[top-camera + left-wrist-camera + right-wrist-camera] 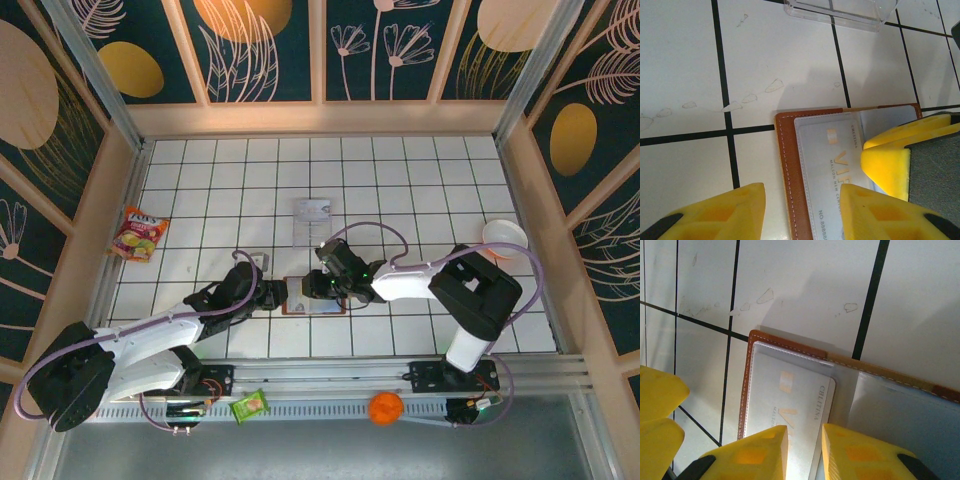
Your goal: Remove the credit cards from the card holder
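looking like a robot lab cell: white gridded table [400,170] sitting inside floral-print panels [265,50] far, left, right; aluminium rail [330,385] running along near edge.

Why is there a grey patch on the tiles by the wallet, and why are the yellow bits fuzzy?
Left wrist: a shadow falls on the tiles beyond the card holder; the yellow fingers are close to the lens, likely why they blur. Right wrist: same shadow, glary credit card.

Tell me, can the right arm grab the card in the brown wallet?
Probably yes. The right gripper is right at the credit card, a finger on each side of its edge. The card holder lies open and nothing blocks the way.
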`<state>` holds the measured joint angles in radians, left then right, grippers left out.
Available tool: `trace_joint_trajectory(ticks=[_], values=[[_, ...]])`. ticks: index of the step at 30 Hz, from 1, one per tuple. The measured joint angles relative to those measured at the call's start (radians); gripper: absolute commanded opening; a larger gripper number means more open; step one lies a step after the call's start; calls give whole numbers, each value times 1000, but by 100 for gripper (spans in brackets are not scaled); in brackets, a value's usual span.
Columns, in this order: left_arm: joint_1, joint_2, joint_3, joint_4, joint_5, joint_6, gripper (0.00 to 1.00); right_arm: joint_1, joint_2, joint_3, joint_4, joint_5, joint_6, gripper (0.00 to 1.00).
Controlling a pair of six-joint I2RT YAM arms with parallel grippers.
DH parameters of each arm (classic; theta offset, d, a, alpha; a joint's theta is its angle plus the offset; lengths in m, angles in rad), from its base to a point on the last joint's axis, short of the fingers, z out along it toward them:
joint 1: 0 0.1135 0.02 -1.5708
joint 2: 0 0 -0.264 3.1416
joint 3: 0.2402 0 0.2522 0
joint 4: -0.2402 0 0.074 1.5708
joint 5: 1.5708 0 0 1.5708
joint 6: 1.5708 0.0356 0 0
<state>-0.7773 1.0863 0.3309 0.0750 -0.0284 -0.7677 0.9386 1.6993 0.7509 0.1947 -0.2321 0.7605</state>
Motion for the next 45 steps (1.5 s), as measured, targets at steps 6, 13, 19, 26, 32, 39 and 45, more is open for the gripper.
trace_joint_trajectory(ticks=[6,13,19,26,32,39,45], values=[[0,0,0,0,0,0,43,9,-3,0,0,3,0,25],[0,0,0,0,0,0,43,11,-3,0,0,3,0,25],[0,0,0,0,0,0,43,12,20,39,-47,8,7,25],[0,2,0,0,0,0,43,40,20,54,-94,89,40,25],[0,17,0,0,0,1,41,91,12,85,-180,203,62,25],[0,18,0,0,6,7,29,119,-13,88,-241,290,77,30],[0,24,26,1,46,16,23,122,-121,61,-243,338,63,33]])
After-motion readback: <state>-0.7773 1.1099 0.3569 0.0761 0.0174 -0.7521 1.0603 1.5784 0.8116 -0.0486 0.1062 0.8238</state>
